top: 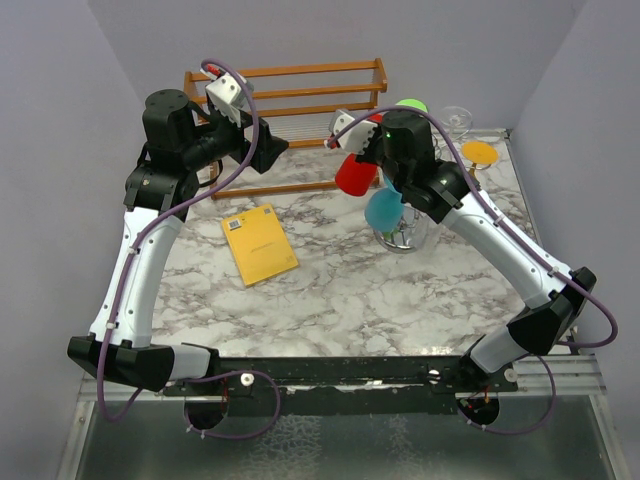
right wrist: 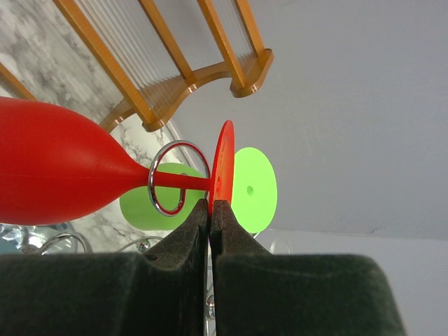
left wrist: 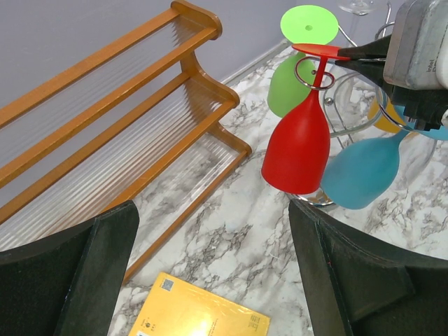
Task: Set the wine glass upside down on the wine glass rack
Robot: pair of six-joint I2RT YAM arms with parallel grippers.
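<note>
Right gripper (right wrist: 210, 206): clenched on the rim of the red wine glass's foot, the pads pinching the thin disc edge-on
Red wine glass (right wrist: 63, 168): upside down, bowl hanging below the fingertips and foot on top, so the held foot carries it
Curled wire arm (right wrist: 151, 183): just past the fingertips, ringing the glass's stem; the foot is wider than the ring, so it should catch there once let go
Step in hand: by my reading, seating the foot on the ring, then letting go
Wine glass rack (top: 405, 238): under the gripper, its shiny base on the marble table (top: 350, 290)
Blue wine glass (left wrist: 360, 175): hanging bowl-down beside the red one, its bowl close to the red one's; a swing could knock them together
Green wine glass (right wrist: 248, 189): beyond the red foot, also inverted on the rack
Wooden slatted shelf rack (left wrist: 119, 126): farther off, behind the gripper's load, and no part of this task
Left gripper (left wrist: 212, 210): well apart to the side, jaws spread wide and grasping nothing, looking on above a yellow booklet (left wrist: 196, 318)
</note>
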